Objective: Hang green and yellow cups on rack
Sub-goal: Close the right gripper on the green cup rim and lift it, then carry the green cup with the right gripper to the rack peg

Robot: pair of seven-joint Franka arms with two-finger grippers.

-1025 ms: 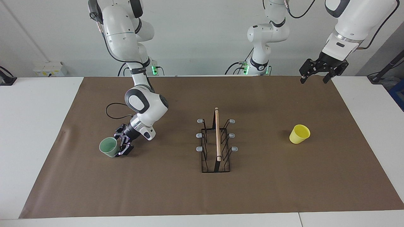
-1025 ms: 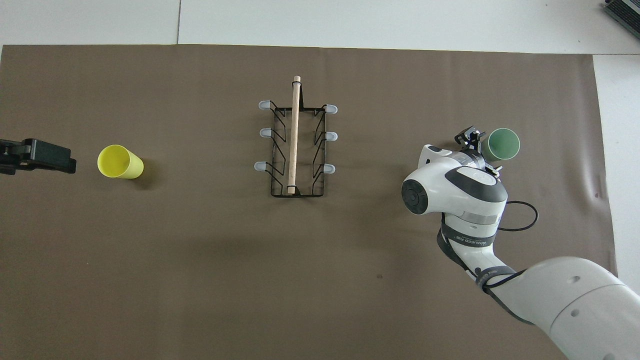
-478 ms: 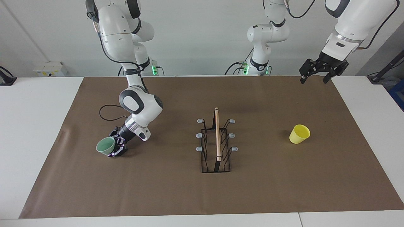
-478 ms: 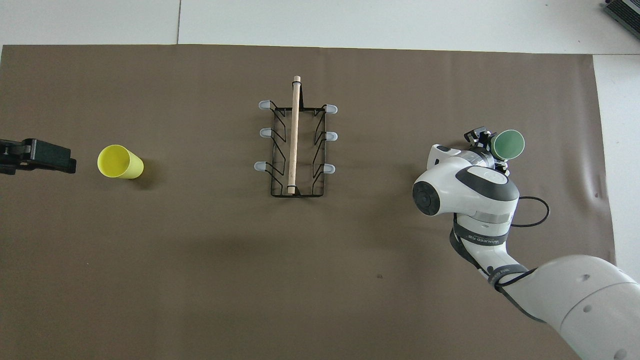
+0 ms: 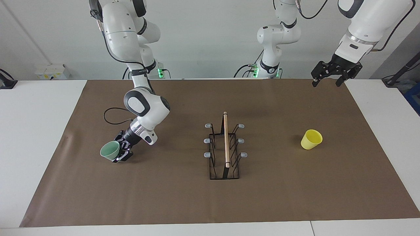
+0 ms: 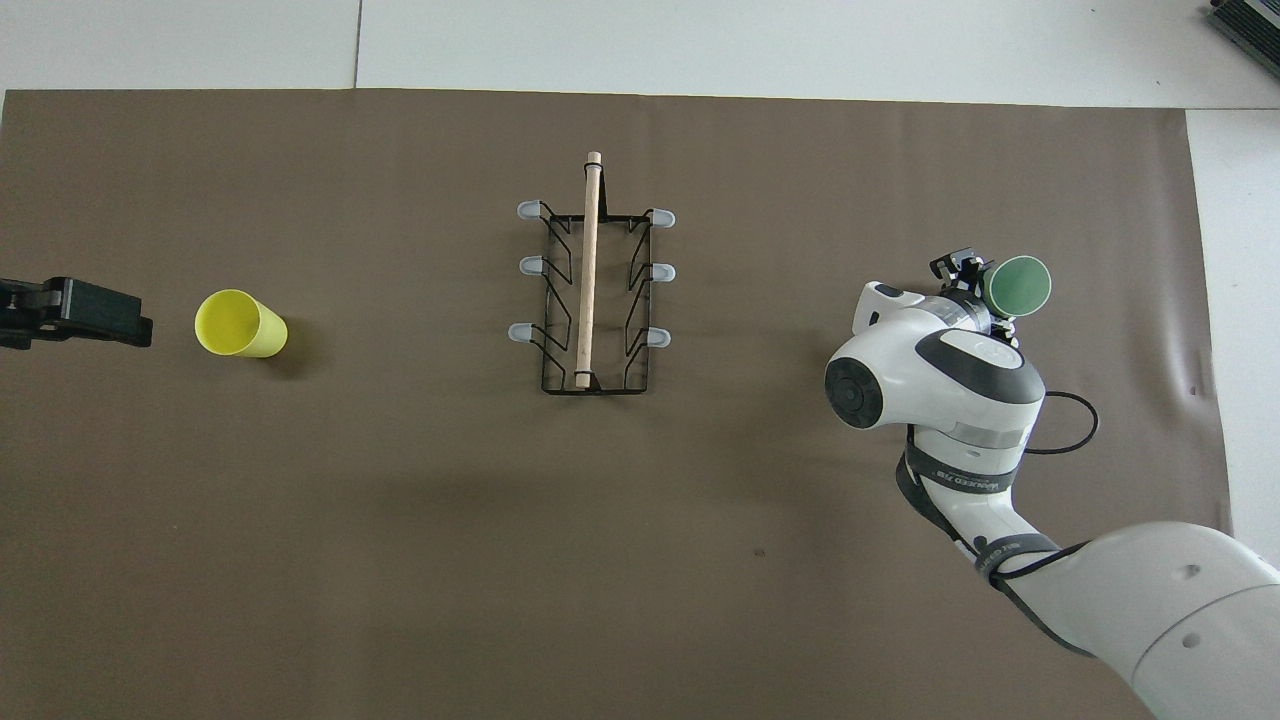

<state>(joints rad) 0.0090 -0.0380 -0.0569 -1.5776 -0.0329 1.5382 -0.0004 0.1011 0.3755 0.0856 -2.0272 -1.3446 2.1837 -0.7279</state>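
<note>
The pale green cup [image 5: 109,151] [image 6: 1016,285] sits tilted low over the brown mat toward the right arm's end of the table. My right gripper [image 5: 121,152] [image 6: 985,293] is shut on its wall. The yellow cup [image 5: 311,139] [image 6: 238,323] stands upright on the mat toward the left arm's end, untouched. Between the two cups stands the black wire rack [image 5: 225,147] [image 6: 590,290] with its wooden rod and grey-tipped prongs, all bare. My left gripper [image 5: 326,83] [image 6: 120,322] waits open, raised over the mat's edge at the left arm's end.
A brown mat [image 5: 183,196] covers most of the white table [image 5: 36,137]. A black cable loop [image 5: 113,116] hangs from the right arm's wrist. A third robot base [image 5: 272,49] stands at the robots' edge of the table.
The right gripper has shut on the green cup, tipped it and carried it slightly toward the right arm's end of the table. The left arm, the yellow cup and the rack are unmoved.
</note>
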